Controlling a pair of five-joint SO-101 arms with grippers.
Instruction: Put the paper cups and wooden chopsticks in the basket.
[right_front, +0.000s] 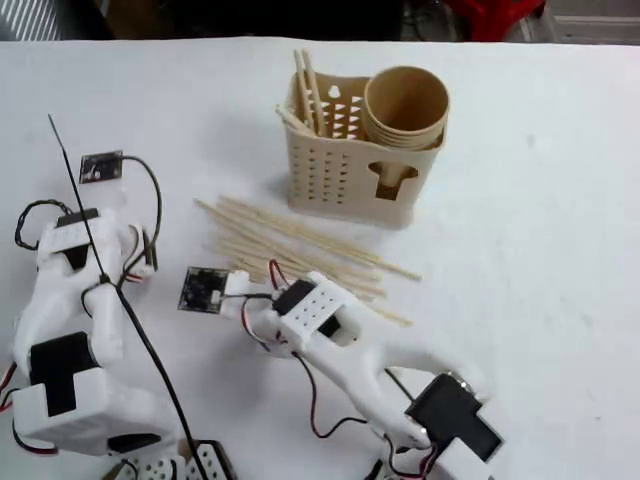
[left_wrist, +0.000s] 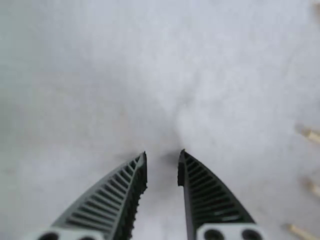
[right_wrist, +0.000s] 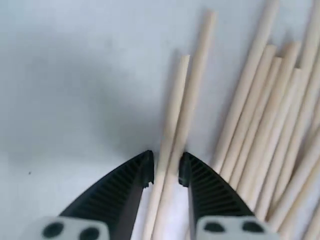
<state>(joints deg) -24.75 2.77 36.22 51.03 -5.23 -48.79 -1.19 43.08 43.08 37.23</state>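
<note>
A beige perforated basket (right_front: 340, 185) stands at the table's far middle. It holds stacked paper cups (right_front: 405, 105) and a few upright wooden chopsticks (right_front: 310, 90). Several loose chopsticks (right_front: 290, 245) lie fanned on the table in front of it. My right arm (right_front: 315, 310) stretches from the near side to the near end of that pile. My right gripper (right_wrist: 166, 167) is shut on two chopsticks (right_wrist: 175, 125) lying side by side, with the rest of the pile (right_wrist: 270, 115) just beside them. My left gripper (left_wrist: 162, 160) hovers low over bare table, narrowly open and holding nothing.
My left arm (right_front: 75, 290) is folded at the table's left side, with cables and a small circuit board (right_front: 100, 167) around it. Chopstick tips (left_wrist: 310, 134) show off to one side of the left gripper. The white table (right_front: 540, 250) stretches to the right of the basket.
</note>
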